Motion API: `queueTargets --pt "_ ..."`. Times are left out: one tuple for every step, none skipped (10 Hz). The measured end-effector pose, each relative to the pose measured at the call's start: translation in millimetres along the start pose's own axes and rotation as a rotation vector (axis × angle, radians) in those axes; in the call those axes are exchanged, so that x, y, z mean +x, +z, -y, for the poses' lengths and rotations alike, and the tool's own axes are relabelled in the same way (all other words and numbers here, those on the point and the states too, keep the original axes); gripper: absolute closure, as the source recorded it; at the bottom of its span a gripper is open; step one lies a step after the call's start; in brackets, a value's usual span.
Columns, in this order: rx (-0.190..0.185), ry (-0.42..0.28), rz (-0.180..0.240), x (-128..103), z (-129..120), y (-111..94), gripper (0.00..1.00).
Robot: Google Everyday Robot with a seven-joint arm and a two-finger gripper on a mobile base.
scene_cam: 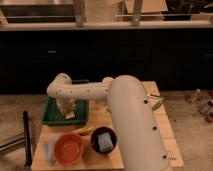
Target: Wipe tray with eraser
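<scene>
The green tray [51,115] lies on the back left part of the wooden table [162,132]. My white arm reaches from the right and bends down into the tray. My gripper [67,111] is low inside the tray, near its right half. A small pale tan block, the eraser [70,116], shows right under the gripper's tip and moves along with it. The gripper body hides how it meets the eraser.
An orange bowl [68,148] stands at the front left. A black bowl [95,141] beside it holds a grey-blue pad [104,142]. A thin green object [158,104] lies at the right edge. A black post [26,144] stands left of the table.
</scene>
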Motion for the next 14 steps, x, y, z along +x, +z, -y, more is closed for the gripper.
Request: queueTargets --pt "-0.009 0.015 0.007 -0.9 -9.9 2.2 0.97" --pt "-0.019 0.037 0.016 1.0 -20.6 5.5 0.97" --pt "-0.022 0.049 0.021 3.1 -24.8 7.2 0.97" --pt "-0.027 0.065 0.026 5.4 -29.7 8.6 0.97" --pt "-0.034 0.088 0.028 9.5 -37.4 9.8 0.97" --pt "-0.039 0.108 0.026 13.7 -44.7 9.9 0.97" --pt "-0.044 0.118 0.022 18.5 -46.3 8.9 0.97" --pt "-0.042 0.122 0.009 27.3 -43.3 7.6 0.97" --pt "-0.039 0.12 0.001 32.6 -38.6 6.7 0.97" --pt "-0.034 0.116 -0.008 38.3 -31.4 5.9 0.97" --pt "-0.027 0.106 -0.013 41.9 -23.4 5.3 0.97" --pt "-0.016 0.089 -0.02 45.1 -14.1 3.9 0.97" --pt "-0.008 0.075 -0.023 46.0 -8.4 3.4 0.97" --pt "0.003 0.054 -0.026 45.9 -1.5 2.3 0.97"
